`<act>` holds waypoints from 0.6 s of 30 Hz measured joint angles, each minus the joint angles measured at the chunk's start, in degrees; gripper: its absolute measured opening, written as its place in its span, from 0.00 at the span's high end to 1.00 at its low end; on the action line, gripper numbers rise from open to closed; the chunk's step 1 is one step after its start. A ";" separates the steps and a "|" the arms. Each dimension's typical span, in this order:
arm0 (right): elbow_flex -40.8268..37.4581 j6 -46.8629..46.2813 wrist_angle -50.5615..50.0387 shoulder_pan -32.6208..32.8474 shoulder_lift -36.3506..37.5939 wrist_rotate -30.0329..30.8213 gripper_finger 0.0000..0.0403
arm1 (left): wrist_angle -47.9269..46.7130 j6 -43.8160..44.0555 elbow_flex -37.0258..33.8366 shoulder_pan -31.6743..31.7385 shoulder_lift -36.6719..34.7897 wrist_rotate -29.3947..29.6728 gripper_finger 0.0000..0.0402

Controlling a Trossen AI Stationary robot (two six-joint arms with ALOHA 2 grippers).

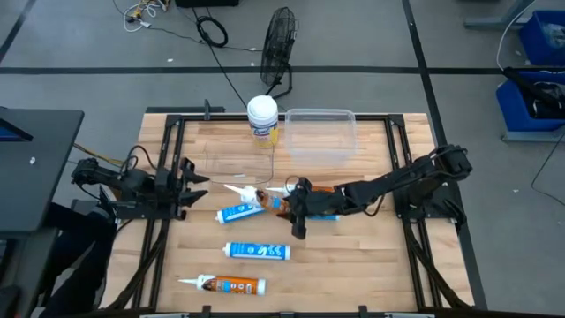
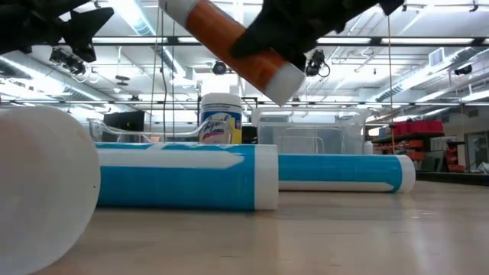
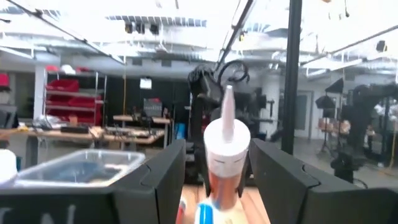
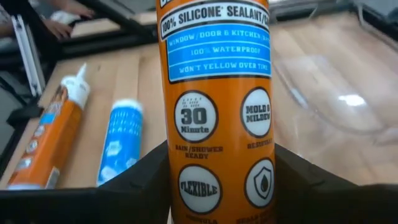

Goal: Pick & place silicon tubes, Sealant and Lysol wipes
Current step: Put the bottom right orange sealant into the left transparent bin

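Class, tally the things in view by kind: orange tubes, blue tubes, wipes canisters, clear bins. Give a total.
Orange tubes: 3
Blue tubes: 2, perhaps a third under the right arm
Wipes canisters: 1
Clear bins: 1
Total: 7 certain

My right gripper [image 1: 296,210] is reaching over the table middle, squeezing something. My left gripper [image 1: 196,180] waits, fingers apart.

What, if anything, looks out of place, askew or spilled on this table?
Only the orange sealant tube stands out: it hangs tilted above the table in the right pincer, while the blue tube lies flat and the Lysol wipes stand upright. Nothing looks spilled or damaged.
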State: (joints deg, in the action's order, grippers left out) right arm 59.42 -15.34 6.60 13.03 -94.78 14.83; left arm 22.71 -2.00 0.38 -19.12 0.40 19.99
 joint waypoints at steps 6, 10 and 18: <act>0.04 2.46 4.38 -2.74 0.00 -3.42 0.51 | 5.63 0.13 0.00 0.46 2.39 1.64 0.51; 0.07 3.47 5.35 -3.64 0.00 -4.19 0.51 | 11.33 2.73 0.01 1.71 9.03 1.66 0.48; 0.07 5.06 6.51 -4.12 0.00 -4.82 0.51 | 17.44 2.82 8.11 5.55 26.01 0.74 0.45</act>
State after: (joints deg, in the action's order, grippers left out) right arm 59.48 -10.28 13.11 8.91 -94.78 10.00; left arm 40.16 0.82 8.49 -13.57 26.42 20.73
